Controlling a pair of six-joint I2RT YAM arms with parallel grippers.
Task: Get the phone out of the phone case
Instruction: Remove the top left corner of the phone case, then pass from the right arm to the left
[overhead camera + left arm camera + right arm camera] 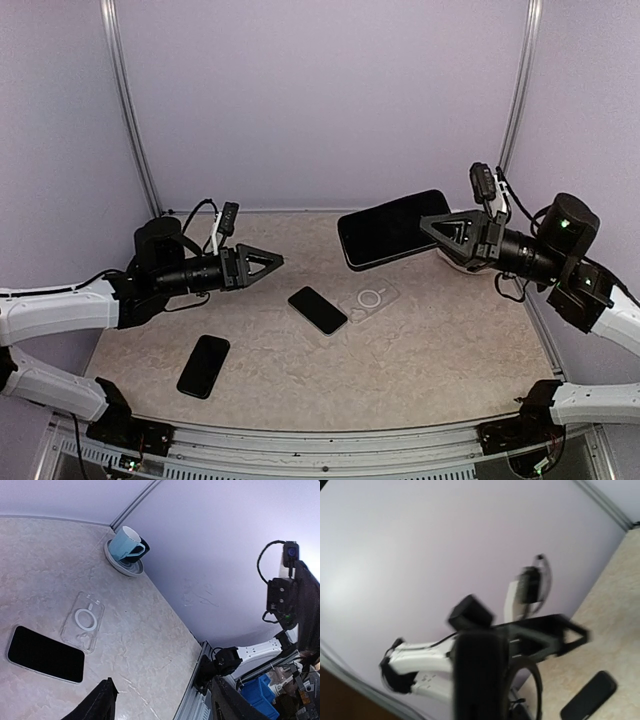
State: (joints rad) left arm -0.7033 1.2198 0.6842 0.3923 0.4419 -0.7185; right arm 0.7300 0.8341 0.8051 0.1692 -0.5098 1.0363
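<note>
A clear phone case (pixel 368 299) with a white ring lies empty on the table centre; it also shows in the left wrist view (pixel 82 621). A black phone (pixel 317 310) lies flat just left of it, touching or nearly so (pixel 45 653). My right gripper (pixel 432 227) is shut on a second black phone (pixel 392 228) and holds it in the air above the back of the table; in the right wrist view this phone (pixel 477 675) is a blurred dark slab. My left gripper (pixel 275 262) is open and empty, left of the case (pixel 162 702).
A third black phone (pixel 203 366) lies at the front left (pixel 588 696). A light blue cup (pixel 126 545) on a saucer (pixel 120 566) stands at the back right by the wall, under my right arm. Metal rails edge the table.
</note>
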